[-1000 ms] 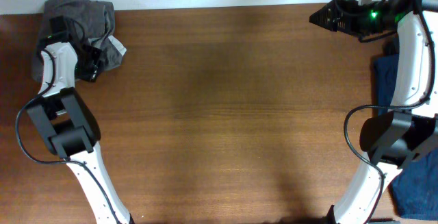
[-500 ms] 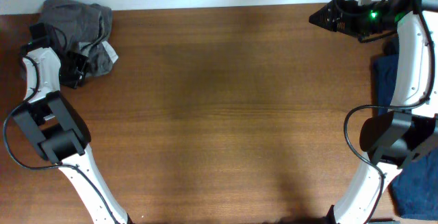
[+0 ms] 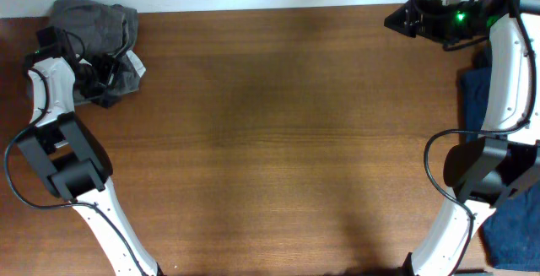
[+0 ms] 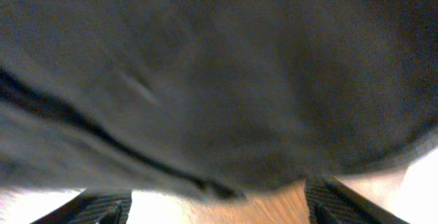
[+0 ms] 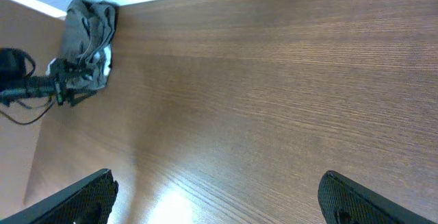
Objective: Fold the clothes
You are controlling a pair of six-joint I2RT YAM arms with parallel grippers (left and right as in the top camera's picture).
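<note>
**One grey heap in the corner, both grippers spread wide**

One soft grey cotton garment (image 3: 97, 23), bunched up in a heap at the far left corner of the one brown wooden table (image 3: 278, 141). Lies crumpled, not flat and not folded, with deep dark creases. Reaches a little past the table's back edge in the overhead view. Shows one small white patch (image 3: 137, 67) on its right side.

Two white robot arms, one at each side of the table.

Left gripper (image 4: 219, 205) right down at the grey heap. Fills almost the whole left wrist view with blurry grey cloth, very close up. Two black fingertips (image 4: 102, 209) far apart at the bottom corners of that view, with a thin strip of brown table between them. Spread wide, pinching nothing. Hard to tell whether the tips touch the cloth.

Right gripper (image 5: 219, 198) up at the far right corner, well apart from the grey heap and pointing across the table toward it. Also spread wide, with only bare wood between its two black fingers. Holds nothing.

Dark blue cloth (image 3: 474, 99) at the right edge, half hidden behind the right arm. Two blue patches in sight, one farther back and one nearer the front. Cannot tell whether one piece or two.
</note>
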